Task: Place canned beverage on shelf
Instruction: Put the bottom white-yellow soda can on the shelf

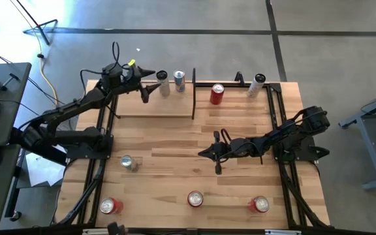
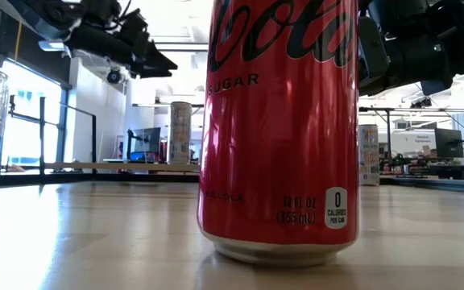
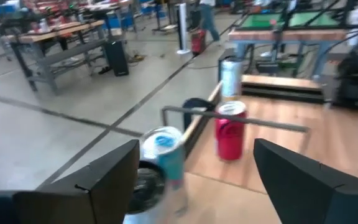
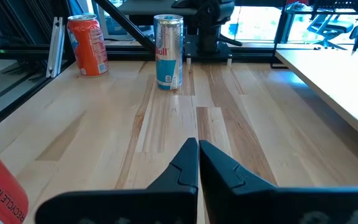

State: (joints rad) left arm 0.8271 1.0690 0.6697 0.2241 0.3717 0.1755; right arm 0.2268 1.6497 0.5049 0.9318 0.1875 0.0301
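The shelf (image 1: 155, 104) is a pale wood platform at the table's far left, with a thin upright end panel (image 1: 194, 91). Two cans stand upright on it: a dark-topped one (image 1: 162, 83) and a silver-blue one (image 1: 179, 79). My left gripper (image 1: 147, 89) hovers open just left of them, holding nothing. In the left wrist view both cans (image 3: 166, 155) show beyond and below the spread fingers (image 3: 104, 180). A red can (image 1: 217, 94) stands on the table just right of the panel. My right gripper (image 1: 212, 155) waits shut over the table's middle, holding nothing.
A tall white can (image 1: 258, 85) stands at the far right. More cans stand on the tabletop: silver-blue (image 1: 128, 163) at the left, and three red ones along the near edge (image 1: 110, 206), (image 1: 195, 198), (image 1: 260, 205). Bare planks lie between the arms.
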